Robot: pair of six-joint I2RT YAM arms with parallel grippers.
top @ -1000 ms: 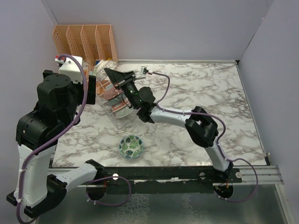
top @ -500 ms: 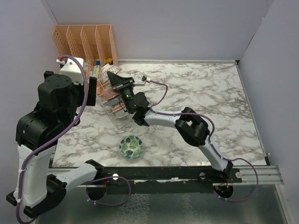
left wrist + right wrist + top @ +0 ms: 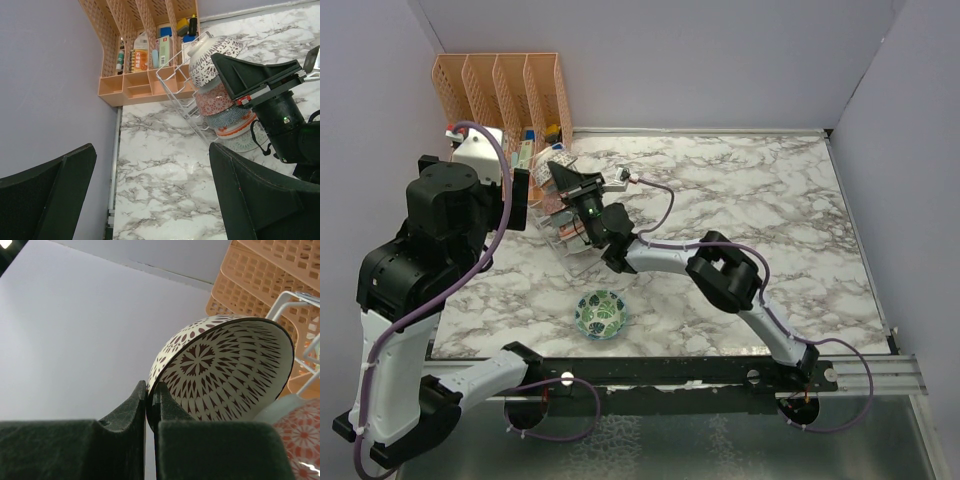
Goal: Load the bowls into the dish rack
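Nearest the arm bases: green leaf-patterned bowl [image 3: 601, 313] sits upright on the marble tabletop [image 3: 760, 190], alone, well apart from the other bowls and outside the rack.

Mid-field: right arm reaches across to the left side of the tabletop. Right end effector [image 3: 150, 397] is pinched on the rim of the white lattice bowl [image 3: 225, 370]; its two fingers are nearly together, with the bowl wall between them. The bowl is tipped on edge, its patterned inside facing the wrist camera.

Left arm is raised at the left side. Left end effector [image 3: 152, 150] is spread wide with nothing between its fingers, and it hangs above bare tabletop, short of the rack.

Dish rack [image 3: 176, 95]: thin wire box, tilted, just in front of the orange organizer [image 3: 145, 85]. Inside it, seen from the left wrist, the bowls lie nested in a row on their sides. The white lattice bowl is at the end nearest the organizer. Below it comes a pink-red patterned bowl [image 3: 214, 100], then a teal-patterned one [image 3: 227, 119], then the red-rimmed bowl [image 3: 235, 131]. Whether the lattice bowl rests fully on the wires, I cannot tell.

Far: the organizer stands against the back wall in the left corner, with small bottles and boxes in its slots.
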